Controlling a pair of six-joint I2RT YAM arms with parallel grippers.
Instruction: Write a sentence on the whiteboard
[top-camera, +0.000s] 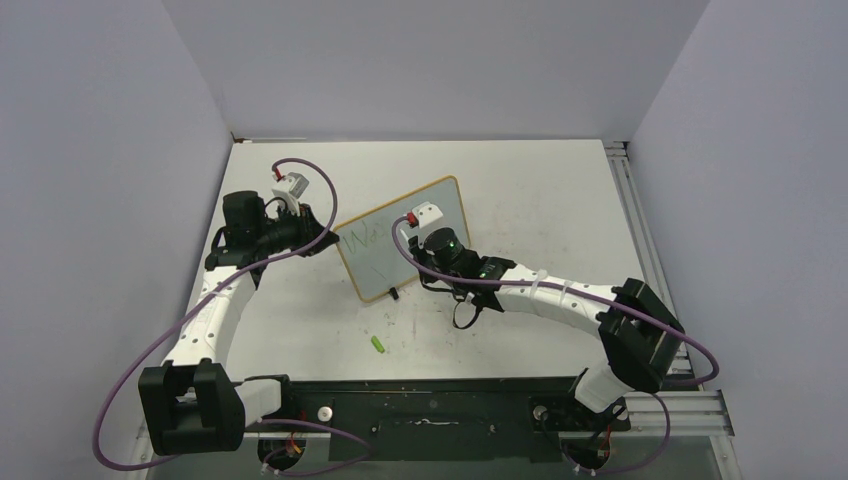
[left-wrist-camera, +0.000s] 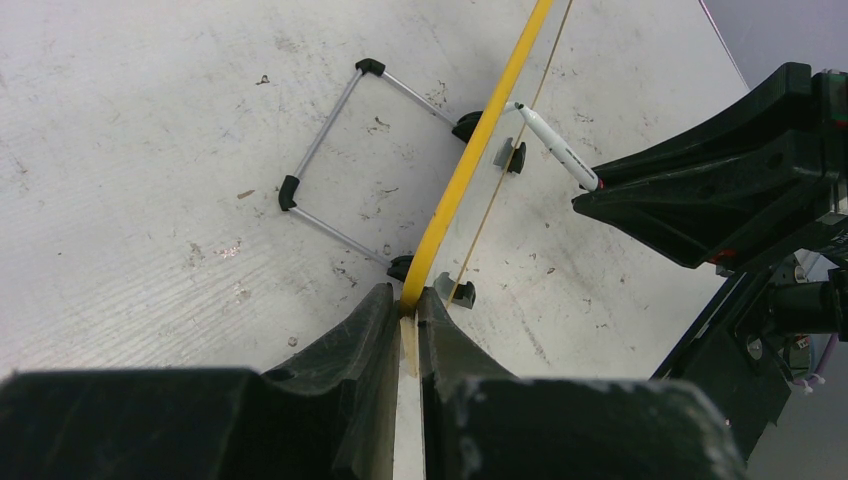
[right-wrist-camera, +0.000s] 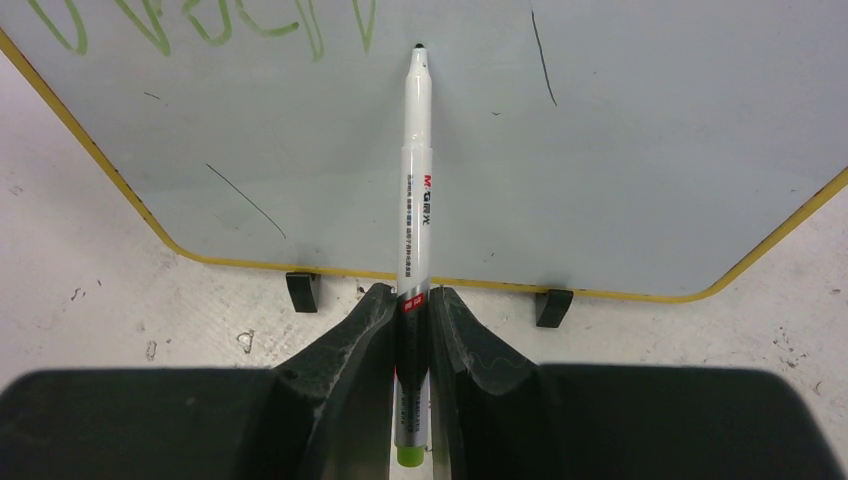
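Gripping the whiteboard (top-camera: 375, 262) by its edge, left claw (left-wrist-camera: 408, 320); right claw (right-wrist-camera: 412, 300) holds marker (right-wrist-camera: 417, 180), tip seemingly touching.

The sentence (right-wrist-camera: 230, 38) (green strokes) runs off the top edge.

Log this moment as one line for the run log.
left gripper: shut on whiteboard edge | right gripper: shut on marker | marker tip: at board face, just right of green writing
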